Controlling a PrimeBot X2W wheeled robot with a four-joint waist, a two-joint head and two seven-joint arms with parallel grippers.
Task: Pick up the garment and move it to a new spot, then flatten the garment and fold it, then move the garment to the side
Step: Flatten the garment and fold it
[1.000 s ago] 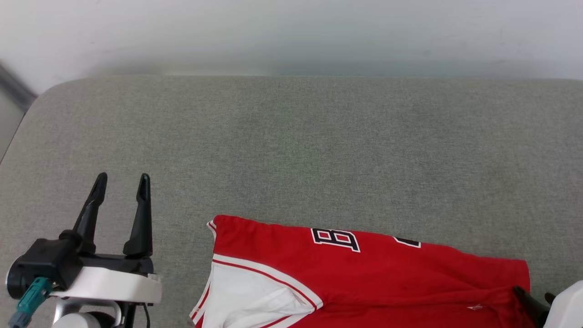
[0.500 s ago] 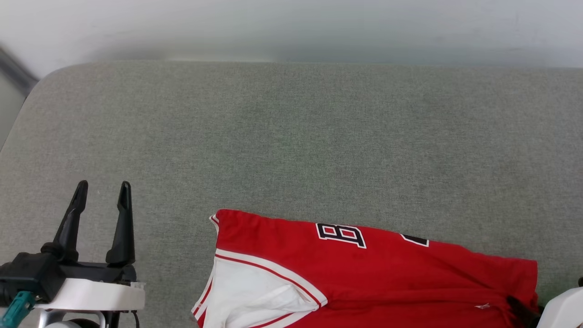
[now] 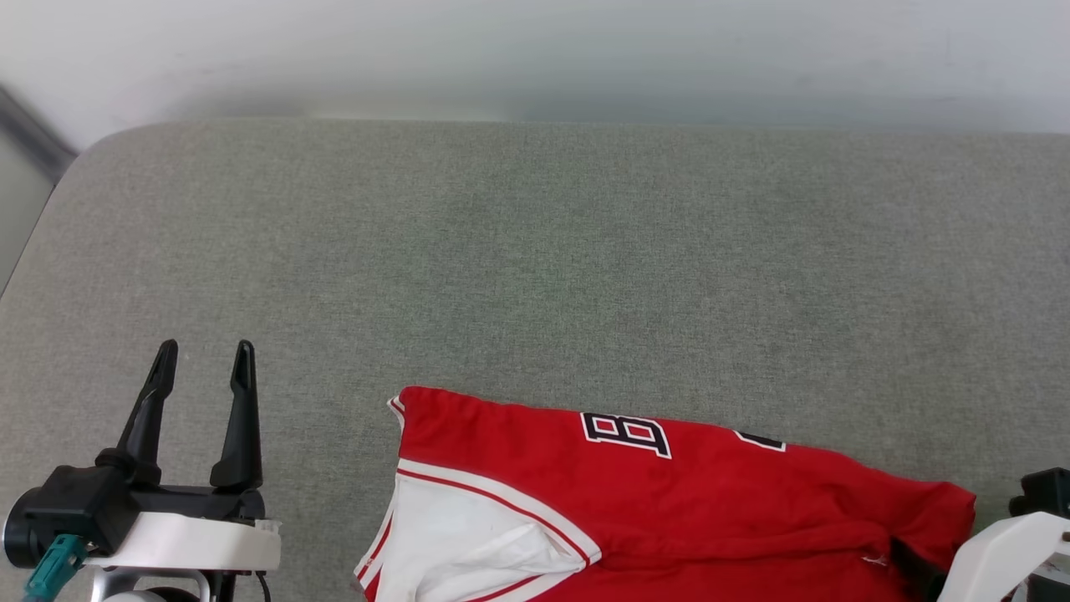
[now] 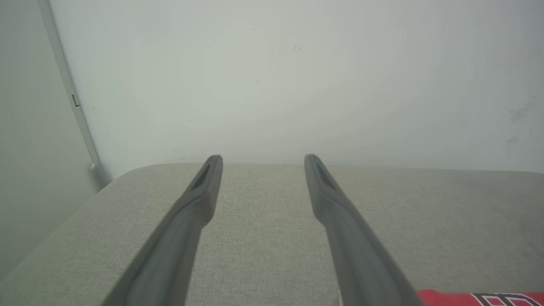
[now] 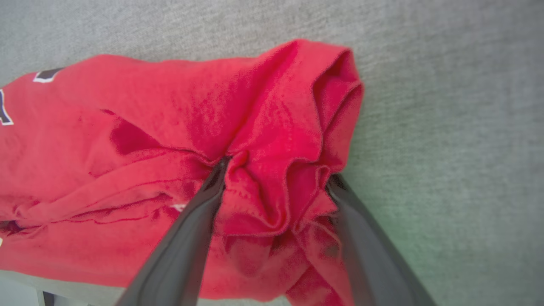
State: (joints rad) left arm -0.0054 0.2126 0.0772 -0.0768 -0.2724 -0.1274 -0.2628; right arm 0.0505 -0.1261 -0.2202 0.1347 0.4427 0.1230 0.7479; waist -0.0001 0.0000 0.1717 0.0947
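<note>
While the left gripper [image 3: 206, 347] hovers over the near left part of the grey fabric pad [image 3: 535, 251], its two dark fingers spread apart with nothing between them, the garment [image 3: 710, 502] lies along the pad's near edge. It reaches from about the middle of that edge almost to the near right corner. The red cloth lies crumpled and folded over itself rather than flat. A white sleeve [image 3: 468, 535] with red-and-white striped trim lies at the end closest to the pad's middle. Black letters with white outlines [image 3: 625, 433] run along the side of the shirt that faces the pad's far edge. In the left wrist view that gripper's fingers point across the pad towards the pale wall [image 4: 272, 63] behind its far edge, and a sliver of the red shirt shows at the bottom right corner. At the pad's near right corner the right gripper [image 5: 278, 170] reaches into the garment's bunched end. Its jaws stand wide apart, one on either side of a thick fold of red cloth that fills the gap between them. The tips are buried in the wrinkles, and the cloth touches both fingers, but I cannot tell whether they are pressing on it. The rest of the pad, towards its far edge, is bare grey weave.
</note>
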